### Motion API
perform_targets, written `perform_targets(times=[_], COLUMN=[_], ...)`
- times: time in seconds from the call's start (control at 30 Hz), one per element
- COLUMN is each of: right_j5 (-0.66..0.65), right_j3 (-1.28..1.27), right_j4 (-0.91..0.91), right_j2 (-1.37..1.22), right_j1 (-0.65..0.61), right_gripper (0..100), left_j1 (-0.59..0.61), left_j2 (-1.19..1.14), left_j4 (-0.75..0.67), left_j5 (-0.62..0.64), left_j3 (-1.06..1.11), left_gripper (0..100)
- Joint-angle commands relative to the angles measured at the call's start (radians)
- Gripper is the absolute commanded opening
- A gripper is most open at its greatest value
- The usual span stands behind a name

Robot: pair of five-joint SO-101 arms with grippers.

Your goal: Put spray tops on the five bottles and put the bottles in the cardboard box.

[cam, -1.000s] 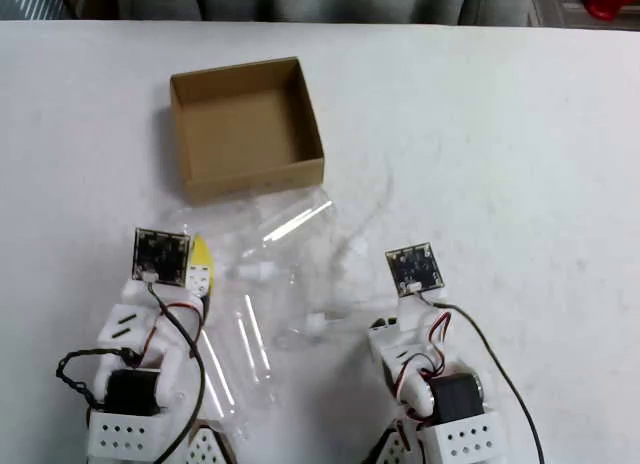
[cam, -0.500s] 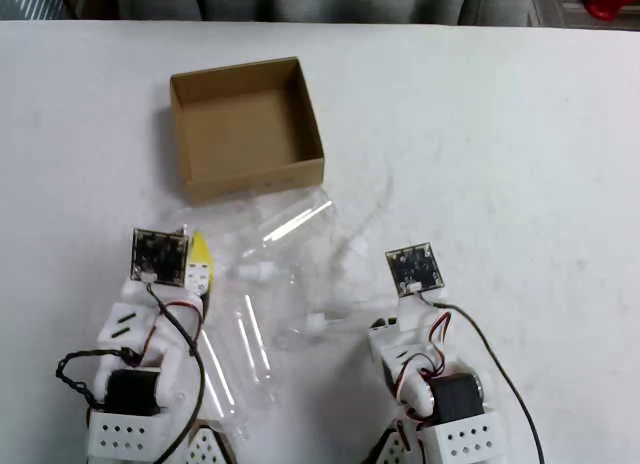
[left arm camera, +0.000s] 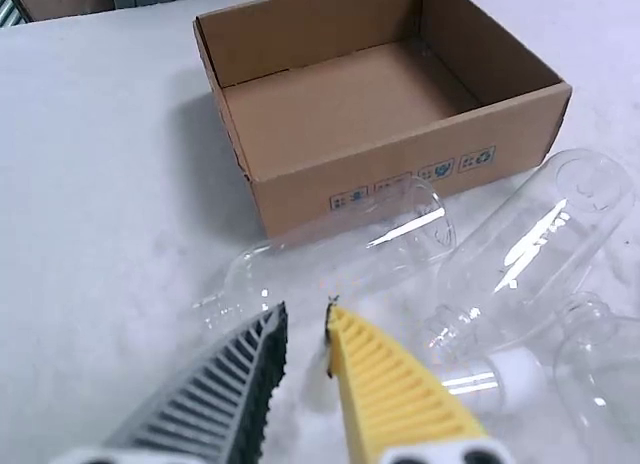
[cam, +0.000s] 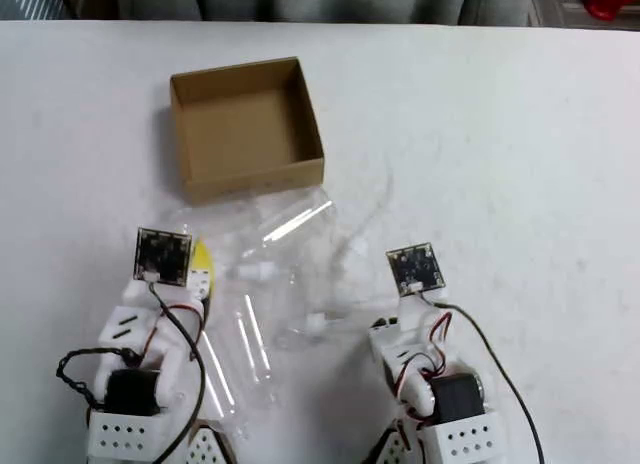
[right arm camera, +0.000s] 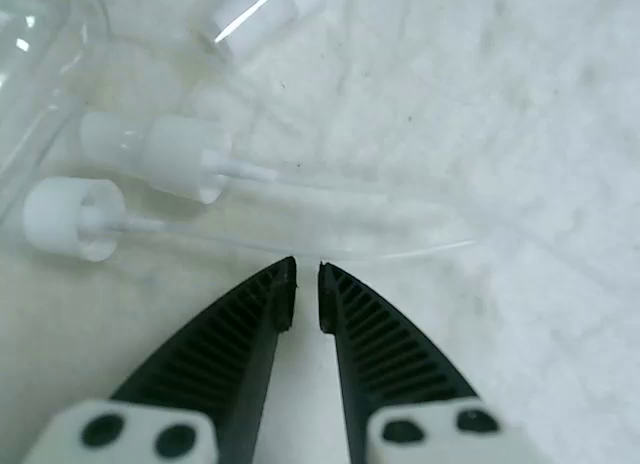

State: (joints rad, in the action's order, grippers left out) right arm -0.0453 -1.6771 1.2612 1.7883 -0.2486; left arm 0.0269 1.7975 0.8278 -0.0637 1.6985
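The open cardboard box [cam: 245,127] stands on the white table, and the left wrist view looks into it [left arm camera: 380,104]. Clear bottles [cam: 290,220] lie on their sides between the box and the arms. One bottle [left arm camera: 340,254] rests just before the box, another [left arm camera: 530,239] beside it. My left gripper [left arm camera: 305,322], with one grey and one yellow finger, is open a little with nothing in it, a short way from that nearest bottle. My right gripper [right arm camera: 303,280] is shut just short of two white spray tops [right arm camera: 170,154] [right arm camera: 65,216] with thin tubes.
More clear bottles [cam: 250,344] lie between the two arm bases. A white spray top [left arm camera: 500,369] lies by the bottles. The table to the right of the right arm and left of the box is bare white surface.
The left arm's wrist has shifted very slightly. The bottles, the spray tops, the box and the right arm have stayed where they were.
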Motion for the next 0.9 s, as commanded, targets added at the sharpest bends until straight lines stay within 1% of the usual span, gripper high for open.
perform_targets(times=[0.0, 0.1, 0.13, 0.23, 0.33, 0.47, 0.57, 0.67, 0.87], right_j5=[-0.011, -0.011, -0.011, -0.011, -0.011, -0.011, -0.011, -0.011, -0.011], right_j3=[-0.012, -0.012, -0.012, -0.012, -0.012, -0.012, -0.012, -0.012, -0.012], right_j4=[0.007, 0.007, 0.007, 0.007, 0.007, 0.007, 0.007, 0.007, 0.005], right_j2=[0.012, 0.012, 0.012, 0.012, 0.012, 0.012, 0.012, 0.012, 0.012], right_j1=[0.044, 0.050, 0.050, 0.051, 0.053, 0.053, 0.053, 0.053, 0.053], right_gripper=[2.1, 2.0, 1.9, 1.8, 1.7, 1.7, 1.7, 1.7, 1.7], left_j1=[0.008, 0.010, 0.010, 0.010, 0.010, 0.004, 0.007, 0.008, 0.002], left_j2=[0.021, 0.019, 0.019, 0.018, 0.016, 0.016, 0.004, -0.105, -0.489], left_j4=[0.091, 0.180, 0.192, 0.198, 0.206, 0.258, 0.261, 0.256, 0.256], left_j5=[0.017, 0.101, 0.106, 0.072, 0.081, 0.083, 0.083, 0.083, 0.087], left_j3=[-0.066, -0.160, -0.184, -0.236, -0.275, -0.328, -0.354, -0.420, -0.680], left_gripper=[8, 8, 8, 8, 8, 8, 8, 8, 8])
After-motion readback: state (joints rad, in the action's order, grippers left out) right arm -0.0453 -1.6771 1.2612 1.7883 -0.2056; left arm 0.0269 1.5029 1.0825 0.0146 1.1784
